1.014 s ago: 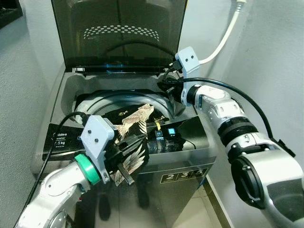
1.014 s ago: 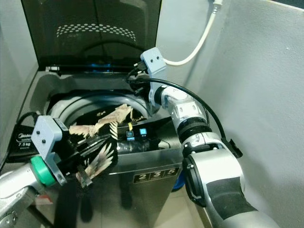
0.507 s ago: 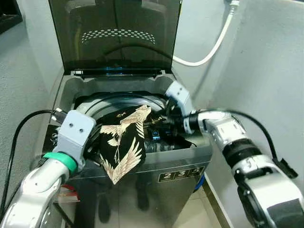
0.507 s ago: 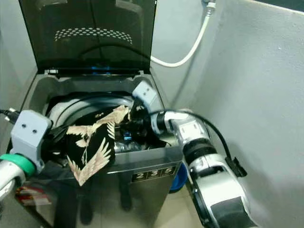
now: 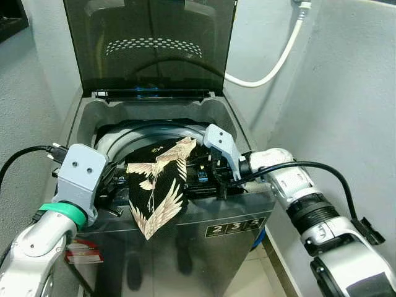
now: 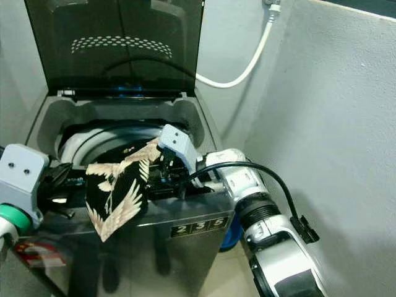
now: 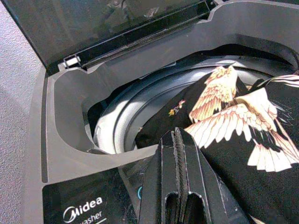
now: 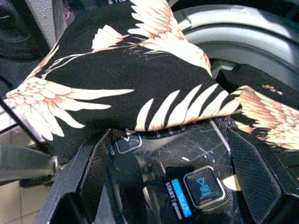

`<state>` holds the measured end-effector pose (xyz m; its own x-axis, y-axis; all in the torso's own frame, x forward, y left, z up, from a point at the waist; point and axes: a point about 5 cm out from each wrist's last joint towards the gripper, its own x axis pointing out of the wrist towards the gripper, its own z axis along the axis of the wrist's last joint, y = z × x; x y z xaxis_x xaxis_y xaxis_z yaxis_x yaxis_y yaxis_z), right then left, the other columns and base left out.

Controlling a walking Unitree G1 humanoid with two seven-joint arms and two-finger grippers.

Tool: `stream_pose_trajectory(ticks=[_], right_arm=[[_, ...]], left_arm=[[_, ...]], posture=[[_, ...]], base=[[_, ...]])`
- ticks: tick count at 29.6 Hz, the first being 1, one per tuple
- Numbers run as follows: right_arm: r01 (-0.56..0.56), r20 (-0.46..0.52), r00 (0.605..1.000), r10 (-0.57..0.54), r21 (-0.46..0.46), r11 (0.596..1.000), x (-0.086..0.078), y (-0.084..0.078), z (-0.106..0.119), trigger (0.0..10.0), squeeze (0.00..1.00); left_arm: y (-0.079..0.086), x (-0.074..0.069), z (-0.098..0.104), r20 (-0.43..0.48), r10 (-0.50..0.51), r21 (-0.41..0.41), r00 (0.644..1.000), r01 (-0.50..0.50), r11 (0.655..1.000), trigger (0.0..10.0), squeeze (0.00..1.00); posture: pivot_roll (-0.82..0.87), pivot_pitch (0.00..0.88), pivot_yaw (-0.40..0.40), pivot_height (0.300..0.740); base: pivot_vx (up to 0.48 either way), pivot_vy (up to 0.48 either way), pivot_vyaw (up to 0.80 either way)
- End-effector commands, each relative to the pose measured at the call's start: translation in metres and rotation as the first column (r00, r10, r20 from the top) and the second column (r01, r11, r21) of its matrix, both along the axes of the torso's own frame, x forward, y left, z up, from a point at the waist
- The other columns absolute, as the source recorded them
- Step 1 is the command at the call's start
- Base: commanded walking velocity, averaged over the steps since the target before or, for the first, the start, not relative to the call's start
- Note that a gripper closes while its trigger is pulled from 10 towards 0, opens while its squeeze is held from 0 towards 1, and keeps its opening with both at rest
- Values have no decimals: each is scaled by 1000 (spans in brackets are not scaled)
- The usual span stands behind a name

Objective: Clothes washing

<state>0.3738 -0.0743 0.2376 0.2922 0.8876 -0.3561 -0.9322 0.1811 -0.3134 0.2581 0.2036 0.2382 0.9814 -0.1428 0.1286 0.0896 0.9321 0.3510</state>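
Observation:
A black garment printed with cream cranes lies draped over the front rim of the top-loading washer. Part of it rests in the drum and part hangs down the front. The lid stands open. My left gripper is shut at the garment's left edge, and no cloth shows between its fingers. It appears at the washer's front left. My right gripper is open over the control panel, just short of the garment, and reaches in from the right.
A white hose runs along the wall behind the washer, and a grey wall stands close on the right. The start/pause button sits under the right gripper. A blue object lies on the floor beside the washer.
My right gripper has come down from the back right of the tub to the front panel beside the garment. My left gripper has drawn back to the left. The garment now hangs over the front rim.

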Motion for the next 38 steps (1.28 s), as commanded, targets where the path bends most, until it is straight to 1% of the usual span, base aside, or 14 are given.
stream_pose_trajectory(ticks=[1, 2, 4, 5, 7, 11, 12, 13, 14, 15, 16, 35, 37, 38], right_arm=[[-11, -25, 1000, 10, -21, 1000, -3, 2, -11, 10000, 498], [-26, -16, 1000, 26, -13, 1000, -6, 12, -18, 10000, 0], [-26, -16, 1000, 26, -13, 1000, -6, 12, -18, 10000, 0], [-42, 0, 999, 42, -15, 999, -10, 21, -25, 10000, 0], [-42, 0, 999, 42, -15, 999, -10, 21, -25, 10000, 0], [-52, 36, 998, 53, -31, 998, -16, 36, -36, 10000, 0], [-45, 55, 997, 47, -35, 998, -17, 41, -38, 6078, 0], [-45, 55, 997, 47, -35, 998, -17, 41, -38, 6078, 0], [-34, 66, 997, 36, -23, 999, -18, 44, -37, 3020, 0], [-26, 71, 997, 27, -13, 1000, -18, 46, -36, 1216, 0], [-18, 73, 997, 18, -4, 1000, -18, 47, -35, 0, 0], [104, 85, 989, -117, 141, 984, -4, 53, -7, 0, 0], [288, 80, 948, -308, 201, 936, 13, 51, 4, 0, 0], [288, 80, 948, -308, 201, 936, 13, 51, 4, 0, 0]], left_arm=[[1, -2, 1, 0, 9, 4, 1000, -9, 1000, 10000, 0], [0, -1, 2, 4, 10, 1, 1000, -10, 1000, 10000, 0], [0, -1, 2, 4, 10, 1, 1000, -10, 1000, 10000, 0], [-1, -2, 3, 7, 13, 0, 1000, -13, 1000, 10000, 0], [-1, -2, 3, 7, 13, 0, 1000, -13, 1000, 10000, 0], [-3, -2, 4, 9, 13, -5, 1000, -13, 1000, 10000, 0], [-4, -2, 5, 10, 7, -10, 1000, -7, 1000, 10000, 0], [-4, -2, 5, 10, 7, -10, 1000, -7, 1000, 10000, 0], [-5, -3, 5, 10, 0, -16, 1000, 0, 1000, 10000, 0], [-6, -3, 5, 10, -6, -18, 1000, 7, 1000, 10000, 0], [-7, -3, 4, 9, -13, -19, 1000, 13, 1000, 10000, 0], [-8, -1, 6, 13, -14, -26, 1000, 14, 1000, 10000, 0], [-8, -1, 5, 13, -13, -25, 1000, 13, 1000, 10000, 0], [-8, -1, 5, 13, -13, -25, 1000, 13, 1000, 10000, 0]], posture=[[34, 67, -36, 740], [38, 71, -39, 740], [38, 71, -39, 740], [39, 72, -39, 740], [39, 72, -39, 740], [39, 76, -39, 740], [39, 78, -40, 740], [39, 78, -40, 740], [36, 79, -41, 740], [36, 79, -41, 740], [34, 79, -40, 740], [31, 77, -44, 740], [31, 80, -44, 740], [31, 80, -44, 740]], base=[[0, 0, 0], [0, 0, 0], [0, 0, 0], [0, 0, 0], [0, 0, 0], [0, 0, 0], [0, 0, 0], [0, 0, 0], [0, 0, 0], [0, 0, 0], [0, 0, 0], [0, 0, 0], [0, 0, 0], [0, 0, 0]])
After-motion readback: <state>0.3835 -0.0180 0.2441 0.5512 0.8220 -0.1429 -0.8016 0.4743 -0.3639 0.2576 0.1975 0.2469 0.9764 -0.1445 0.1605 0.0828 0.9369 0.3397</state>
